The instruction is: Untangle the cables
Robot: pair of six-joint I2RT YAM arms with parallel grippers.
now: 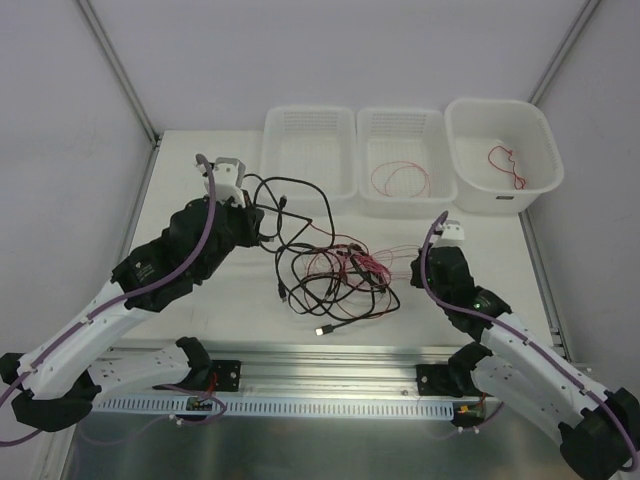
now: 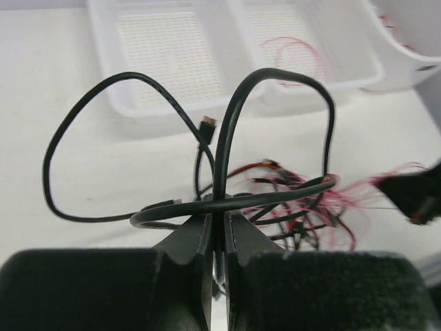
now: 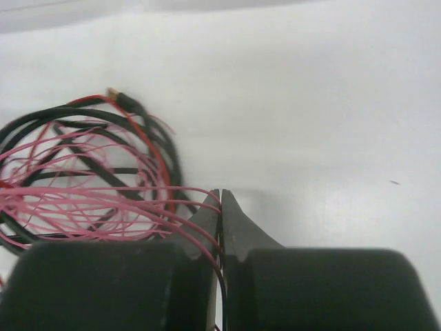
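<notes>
White table [image 1: 200, 300], the cables [image 1: 335, 280] in one tangled heap at its middle: black loops mixed with thin red wires. A plug end [image 1: 322, 329] lies on the near side of the heap. Beyond the heap is the middle basket [image 1: 405, 112], beyond-left the left basket [image 1: 310, 110], and beyond-right the deeper tub [image 1: 500, 203]. All three stand along the far edge.

You have three white bins [image 1: 309, 112], ranged twelve to two o'clock. Two red wires [image 1: 400, 180]: one in the middle bin [image 1: 405, 113], one in the right bin [image 1: 497, 105]. One heap of cables [image 1: 335, 275] at centre, strands too knotted to count.
</notes>
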